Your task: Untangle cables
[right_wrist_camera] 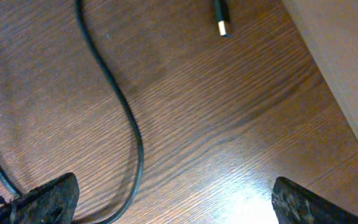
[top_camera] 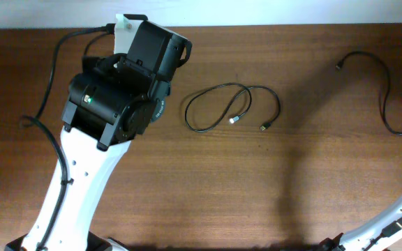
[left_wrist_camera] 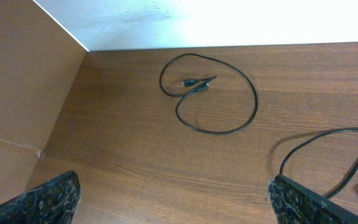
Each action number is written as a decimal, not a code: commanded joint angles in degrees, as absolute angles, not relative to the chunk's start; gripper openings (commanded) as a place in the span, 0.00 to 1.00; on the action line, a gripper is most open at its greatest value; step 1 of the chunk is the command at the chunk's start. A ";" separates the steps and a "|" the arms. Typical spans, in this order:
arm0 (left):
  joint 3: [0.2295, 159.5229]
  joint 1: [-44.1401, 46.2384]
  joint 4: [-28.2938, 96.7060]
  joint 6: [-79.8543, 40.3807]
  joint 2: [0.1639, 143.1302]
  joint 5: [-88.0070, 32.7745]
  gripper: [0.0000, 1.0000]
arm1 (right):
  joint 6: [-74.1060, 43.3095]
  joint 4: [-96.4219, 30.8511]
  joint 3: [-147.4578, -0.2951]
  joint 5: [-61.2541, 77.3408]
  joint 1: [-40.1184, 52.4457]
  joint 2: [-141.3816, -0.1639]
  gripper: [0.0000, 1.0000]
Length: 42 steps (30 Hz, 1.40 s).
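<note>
One thin black cable [top_camera: 232, 108] lies in a loose loop at mid-table, with its two plugs inside and beside the loop. A second cable [top_camera: 386, 90] snakes along the far right. In the left wrist view a third cable [left_wrist_camera: 210, 93] lies in a double loop near the back edge, and part of another cable [left_wrist_camera: 328, 143] shows at the lower right. My left gripper [left_wrist_camera: 173, 193] is open and empty above bare wood. My right gripper [right_wrist_camera: 173, 193] is open and empty, with a cable strand [right_wrist_camera: 117, 106] curving past its left finger and a metal-tipped plug [right_wrist_camera: 221, 18] beyond it.
The left arm [top_camera: 117, 97] covers the table's back left, and its thicker black cable [top_camera: 47, 70] trails beside it. The right arm [top_camera: 396, 216] enters at the lower right corner. A brown wall panel [left_wrist_camera: 17, 93] stands at the left, and a white wall runs along the back.
</note>
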<state>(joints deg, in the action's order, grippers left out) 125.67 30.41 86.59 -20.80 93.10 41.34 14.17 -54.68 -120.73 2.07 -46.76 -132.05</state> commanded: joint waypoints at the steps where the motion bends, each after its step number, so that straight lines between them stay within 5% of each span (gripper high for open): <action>1: 125.60 30.37 86.70 -20.97 92.23 41.15 0.99 | 14.57 -53.23 -118.02 3.90 -46.39 -130.65 0.98; 15: 125.60 30.37 86.08 -20.95 92.23 40.29 0.99 | 13.06 -39.88 -99.57 5.19 -46.02 -130.65 0.98; 42: 125.60 30.37 84.05 -20.95 92.23 39.83 0.99 | 11.00 -31.35 -111.87 -0.69 -39.16 -137.16 0.98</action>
<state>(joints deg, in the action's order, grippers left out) 125.67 30.41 84.23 -20.80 93.10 40.27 13.45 -30.09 -111.33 1.50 -36.82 -133.53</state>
